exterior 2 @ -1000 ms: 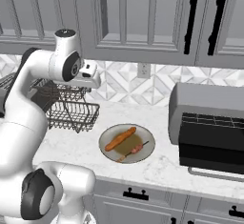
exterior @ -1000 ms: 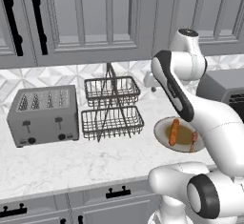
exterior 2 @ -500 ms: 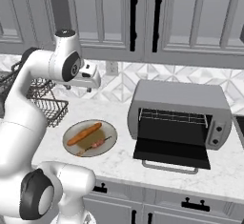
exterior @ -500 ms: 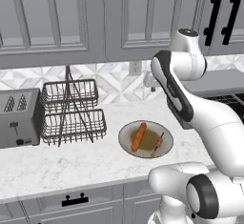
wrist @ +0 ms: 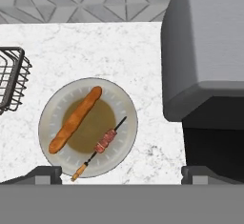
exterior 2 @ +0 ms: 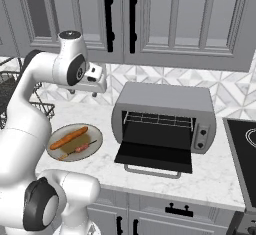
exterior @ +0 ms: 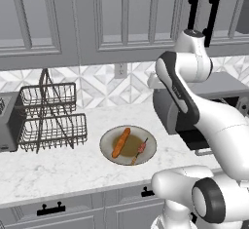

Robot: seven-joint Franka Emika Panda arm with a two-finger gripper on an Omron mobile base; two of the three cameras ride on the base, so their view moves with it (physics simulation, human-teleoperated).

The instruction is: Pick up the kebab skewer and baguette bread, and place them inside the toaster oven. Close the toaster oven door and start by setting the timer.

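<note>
Left base view: the slim red-chunked kebab skewer (exterior: 140, 151) and orange-tan baguette bread (exterior: 121, 142) lie apart on a round grey plate (exterior: 148, 141).

Right base view: the grey toaster oven (exterior 2: 165, 116) stands with its dark glass door (exterior 2: 154, 157) dropped open.

Hand view: the gripper (wrist: 121, 175), apparently spread wide and empty, hovers above; it should descend centred over the skewer's chunks.

One plate (wrist: 125, 105), one baguette (wrist: 75, 119) and one skewer (wrist: 101, 146) (both at frame centre); one toaster oven (exterior 2: 165, 118), one wire rack (exterior: 48, 118).

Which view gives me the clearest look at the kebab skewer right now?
The hand view: the kebab skewer lies unobstructed on the plate, seen from above. Both base views show it smaller and at a slant, beside the baguette bread.
</note>
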